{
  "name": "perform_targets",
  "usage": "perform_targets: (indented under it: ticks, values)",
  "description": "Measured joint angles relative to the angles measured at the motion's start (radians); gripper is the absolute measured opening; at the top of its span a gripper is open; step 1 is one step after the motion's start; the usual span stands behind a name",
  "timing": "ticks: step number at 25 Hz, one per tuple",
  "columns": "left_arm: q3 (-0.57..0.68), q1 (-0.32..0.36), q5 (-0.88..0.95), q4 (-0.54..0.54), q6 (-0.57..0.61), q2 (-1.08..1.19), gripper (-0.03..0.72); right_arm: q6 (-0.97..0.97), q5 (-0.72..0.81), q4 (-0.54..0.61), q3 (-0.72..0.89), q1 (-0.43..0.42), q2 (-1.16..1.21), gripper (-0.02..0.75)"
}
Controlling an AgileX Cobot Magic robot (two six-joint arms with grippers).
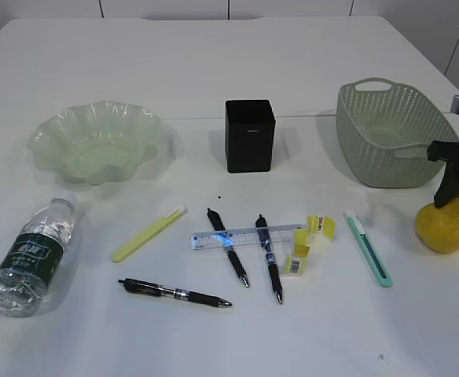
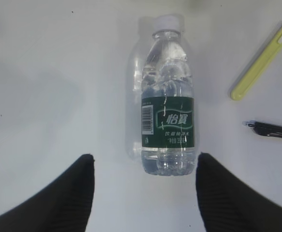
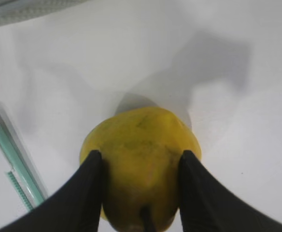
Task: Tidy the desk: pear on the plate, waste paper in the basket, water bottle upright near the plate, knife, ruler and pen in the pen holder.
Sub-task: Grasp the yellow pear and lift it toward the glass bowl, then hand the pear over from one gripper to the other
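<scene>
Right gripper [image 3: 140, 188] pinches one pear [image 3: 141, 145]; left gripper [image 2: 143, 193] spread over one water bottle [image 2: 167, 106]; three pens [image 1: 228, 246]

The desk [image 1: 214, 63] is plain white. The pear [image 1: 445, 228] is yellow, with darker greenish patches in the right wrist view. The plate [image 1: 96, 141] is pale translucent green, and the basket [image 1: 394, 133] is sage green with a pattern of small holes. The pen holder [image 1: 250, 135] is matte black. The water bottle [image 2: 167, 96] is clear, with a dark green label and a white cap. The waste paper [image 1: 312, 236] is yellow with some white print. The ruler [image 1: 245, 236] is transparent and faintly blue.
</scene>
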Motion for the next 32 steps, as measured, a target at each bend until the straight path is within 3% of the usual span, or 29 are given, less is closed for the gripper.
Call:
perform_targets:
  ticks: [19, 24, 32]
  values:
    - [0.000, 0.000, 0.000, 0.000, 0.004, 0.000, 0.466, -0.107, 0.093, 0.059, 0.002, 0.000, -0.119, 0.270]
    - [0.000, 0.000, -0.002, 0.000, 0.034, 0.000, 0.466, -0.151, 0.119, 0.123, 0.004, 0.002, -0.192, 0.270]
    - [0.000, 0.000, -0.002, 0.000, 0.036, 0.000, 0.466, -0.194, 0.146, 0.214, 0.004, 0.113, -0.275, 0.269]
